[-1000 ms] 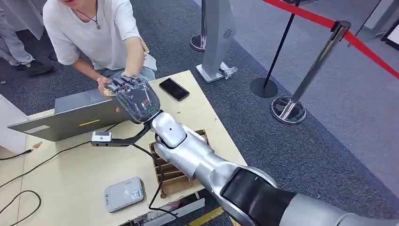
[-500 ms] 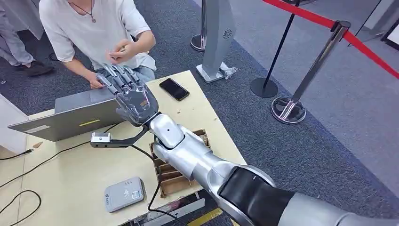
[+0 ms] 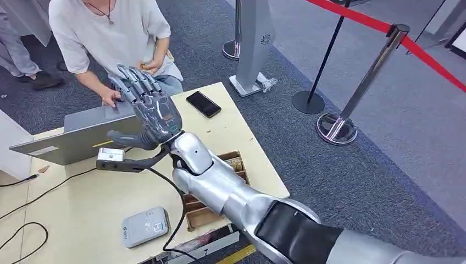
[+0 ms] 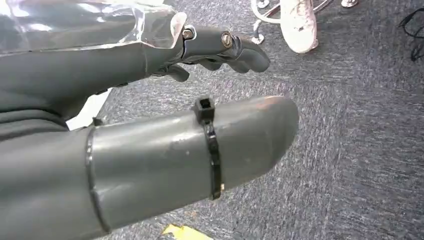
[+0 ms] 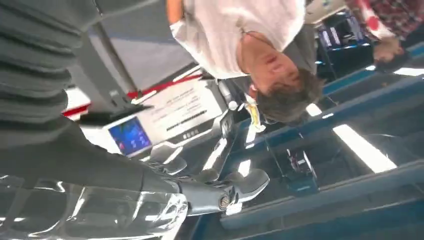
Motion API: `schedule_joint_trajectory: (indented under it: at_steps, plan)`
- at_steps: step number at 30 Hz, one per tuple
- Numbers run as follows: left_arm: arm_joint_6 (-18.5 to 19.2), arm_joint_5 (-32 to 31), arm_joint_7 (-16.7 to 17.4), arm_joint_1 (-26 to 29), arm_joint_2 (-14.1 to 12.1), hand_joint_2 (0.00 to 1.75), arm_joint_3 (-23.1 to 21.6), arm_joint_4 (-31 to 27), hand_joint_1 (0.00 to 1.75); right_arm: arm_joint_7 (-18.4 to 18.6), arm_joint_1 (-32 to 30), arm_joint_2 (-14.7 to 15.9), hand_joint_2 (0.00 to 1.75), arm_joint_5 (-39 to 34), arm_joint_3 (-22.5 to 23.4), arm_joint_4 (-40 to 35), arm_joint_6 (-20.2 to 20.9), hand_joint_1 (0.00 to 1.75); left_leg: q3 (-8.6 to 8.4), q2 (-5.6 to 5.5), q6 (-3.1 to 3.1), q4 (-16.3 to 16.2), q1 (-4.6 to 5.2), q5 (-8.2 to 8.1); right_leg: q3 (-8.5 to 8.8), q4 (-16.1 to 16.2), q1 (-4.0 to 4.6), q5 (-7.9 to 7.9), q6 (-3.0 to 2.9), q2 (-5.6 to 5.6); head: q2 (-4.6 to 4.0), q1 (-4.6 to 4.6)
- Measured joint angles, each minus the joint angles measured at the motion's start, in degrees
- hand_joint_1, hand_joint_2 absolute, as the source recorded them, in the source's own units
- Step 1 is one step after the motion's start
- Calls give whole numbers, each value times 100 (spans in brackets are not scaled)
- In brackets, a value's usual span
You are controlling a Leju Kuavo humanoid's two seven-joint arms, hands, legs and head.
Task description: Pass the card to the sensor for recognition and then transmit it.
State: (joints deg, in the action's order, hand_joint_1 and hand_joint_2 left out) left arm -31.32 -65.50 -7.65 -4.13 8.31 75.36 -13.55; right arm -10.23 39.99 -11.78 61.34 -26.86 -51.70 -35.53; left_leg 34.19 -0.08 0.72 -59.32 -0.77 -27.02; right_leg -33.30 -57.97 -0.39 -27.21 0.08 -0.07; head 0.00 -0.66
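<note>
My right hand hangs above the table over the back of the open laptop, fingers spread and nothing in it. The right wrist view shows the same hand empty, with a person in a white shirt beyond it. That person sits at the table's far side with one hand near the body and the other on the laptop; whether they hold the card is too small to tell. The grey-white card sensor lies near the table's front edge. My left hand hangs over the carpet, holding nothing.
A black phone lies at the table's far right corner. A wooden slotted box sits under my right forearm. Cables cross the table's left part. A grey pillar stand and stanchions with a red belt stand on the carpet to the right.
My right hand has risen a little and drifted slightly left from the person's hand. The person has pulled one hand back toward the body.
</note>
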Motion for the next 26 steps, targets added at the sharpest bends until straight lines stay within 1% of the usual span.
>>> schedule_joint_trajectory:
  at_steps: [2,3,6,7,8,10,12,14,16,18,21,26]
  plan:
    - [0,7,-4,3,2,0,17,0,0,-197,-180,28,0,-702,-44,-439,402,0,0,-1,0,0,0,0,0,1,0,-1,0,-1,0,0]
    - [2,11,-13,5,2,0,26,0,0,-295,-268,44,0,-1124,-63,-643,667,0,0,-1,0,0,0,-1,0,1,0,-1,0,-1,0,0]
    - [9,22,-33,8,2,0,35,0,0,-573,-565,142,0,-2691,-122,-1349,1762,0,1,-1,0,0,0,-2,-1,1,0,-1,0,-1,0,2]
    - [9,24,-35,9,2,0,35,0,0,-629,-648,179,0,-3052,-133,-1534,2025,0,1,-2,0,0,0,-3,-1,2,0,-1,0,-1,0,0]
    - [9,39,-41,13,2,0,37,0,0,-726,-789,241,0,-3653,-146,-1849,2459,0,1,-1,0,0,0,-3,-1,2,0,-1,1,-1,0,-2]
    - [9,72,-55,32,2,0,44,0,0,-869,-1039,330,0,-4496,-162,-2315,3062,0,1,-2,0,0,1,-3,-1,2,0,-1,1,-1,0,-2]
    - [9,76,-78,35,4,0,48,0,0,-1000,-1284,399,0,-5078,-166,-2689,3478,0,1,-2,-1,0,1,-4,-1,3,0,-2,1,-1,0,0]
    - [9,76,-103,42,11,0,48,0,0,-1135,-1543,474,0,-5530,-177,-3000,3751,0,2,-2,-3,0,0,-6,-1,3,0,-4,0,-2,0,0]
    - [9,68,-144,48,15,0,48,0,0,-1270,-1817,522,0,-5913,-179,-3257,3853,0,1,-2,-3,0,0,-6,-1,3,0,-4,0,-2,0,0]
    - [9,50,-166,48,24,0,48,0,0,-1405,-2154,564,0,-6064,-181,-3475,3872,0,2,-3,-3,0,0,-6,-1,3,0,-5,1,-2,0,0]
    - [9,2,-184,46,31,0,48,0,0,-1566,-2590,618,0,-6114,-181,-3806,3826,0,2,-2,-1,0,1,-9,-1,3,0,-6,2,-2,0,0]
    - [15,-66,-157,39,33,0,46,0,0,-1637,-3092,710,0,-5878,-179,-4192,3785,0,1,-1,-2,0,0,-9,-1,4,0,-7,3,-2,0,0]
